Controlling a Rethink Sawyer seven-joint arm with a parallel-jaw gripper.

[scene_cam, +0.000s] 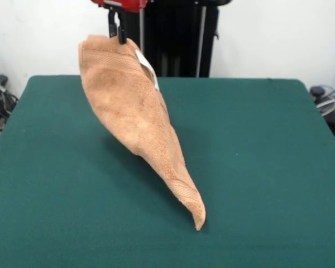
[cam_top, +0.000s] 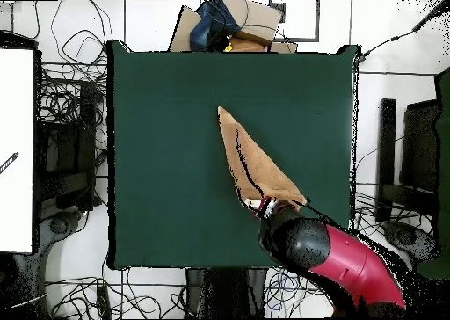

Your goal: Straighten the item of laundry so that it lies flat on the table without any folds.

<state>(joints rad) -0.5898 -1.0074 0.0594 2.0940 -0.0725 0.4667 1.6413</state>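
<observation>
The tan terry towel (scene_cam: pixel 137 117) hangs in a long folded drape from my gripper (scene_cam: pixel 117 34), which is shut on its top corner high above the table's far left part. The towel narrows to a point that touches the dark green table (scene_cam: pixel 257 167) near the front middle. A small white tag (scene_cam: pixel 147 68) shows on its upper edge. In the overhead view the towel (cam_top: pixel 255 167) runs as a narrow triangle from the table's middle to my gripper (cam_top: pixel 266 207), with the red and black arm (cam_top: pixel 338 257) behind it.
The black pedestal (scene_cam: pixel 178 39) stands behind the table's far edge. Cables and dark gear (scene_cam: pixel 0 103) lie on the floor at both sides. Cardboard boxes (cam_top: pixel 233 25) sit beyond the table's far edge in the overhead view.
</observation>
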